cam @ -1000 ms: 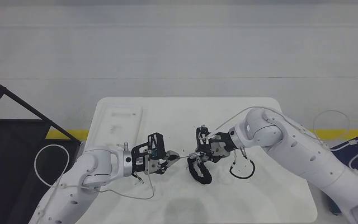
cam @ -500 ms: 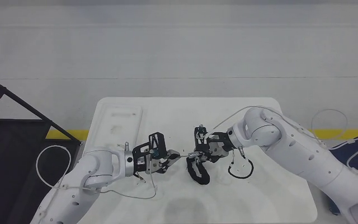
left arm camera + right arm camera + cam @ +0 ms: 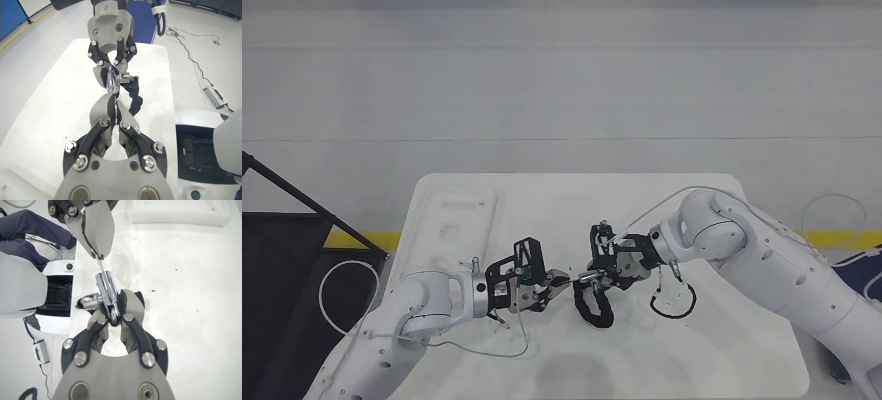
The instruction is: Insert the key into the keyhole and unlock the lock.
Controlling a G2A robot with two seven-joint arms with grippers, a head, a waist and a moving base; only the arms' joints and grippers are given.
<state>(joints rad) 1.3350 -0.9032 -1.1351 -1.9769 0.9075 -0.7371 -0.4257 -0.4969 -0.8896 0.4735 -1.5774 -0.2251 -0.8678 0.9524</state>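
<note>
Grey left gripper (image 3: 113, 106), key (image 3: 99, 263) toward lock (image 3: 106, 287)

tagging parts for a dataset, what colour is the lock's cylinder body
Shiny chrome silver. The lock shows best in the right wrist view.

1. Left arm (image 3: 432, 305) comes in from the left of the lock (image 3: 106, 288), forearm low, wrist aimed straight at it.
2. Left gripper (image 3: 113, 100) is pinched flat on the key (image 3: 115, 108), its tips just short of the lock's face.
3. Right arm (image 3: 762, 260) comes in from the right of the lock, elbow bent.
4. Right gripper (image 3: 115, 311) is clamped on the lock's rear end and faces the left gripper, with the lock between them.
</note>
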